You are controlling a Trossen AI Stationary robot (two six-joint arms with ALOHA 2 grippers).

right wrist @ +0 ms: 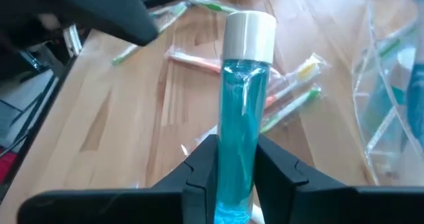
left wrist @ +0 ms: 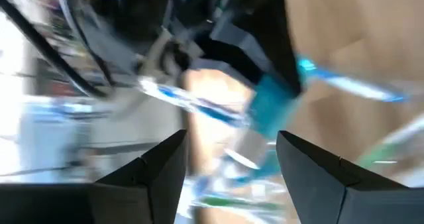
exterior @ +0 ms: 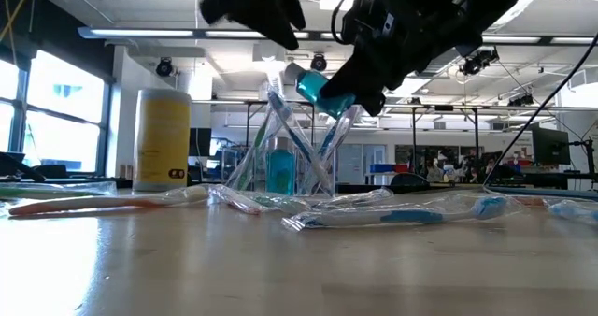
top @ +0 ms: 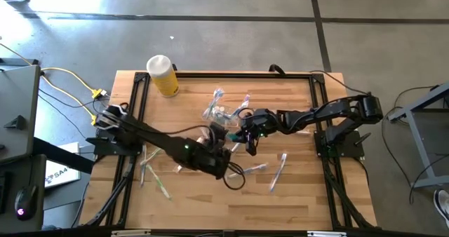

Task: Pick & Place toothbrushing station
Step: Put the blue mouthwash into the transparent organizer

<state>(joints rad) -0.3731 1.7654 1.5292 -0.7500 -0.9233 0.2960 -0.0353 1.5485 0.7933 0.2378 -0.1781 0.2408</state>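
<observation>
My right gripper is shut on a slim clear bottle of teal liquid with a white cap. It holds the bottle above the table's middle. In the low view the bottle is just above the clear holder cup, which stands on the table with several toothbrushes leaning in it. My left gripper is open and empty, close beside the right one. Wrapped toothbrushes lie flat on the wood. My right gripper pinches the bottle's body between its two fingers, at the end away from the white cap. The fingers lie across the bottle. The bottle sticks out forward past the fingertips, tilted and lifted clear of the table.
A yellow cylinder with a white cap stands at the far left of the table. More wrapped toothbrushes lie at the left and near the front in the low view. Black frame rails run along the table's sides.
</observation>
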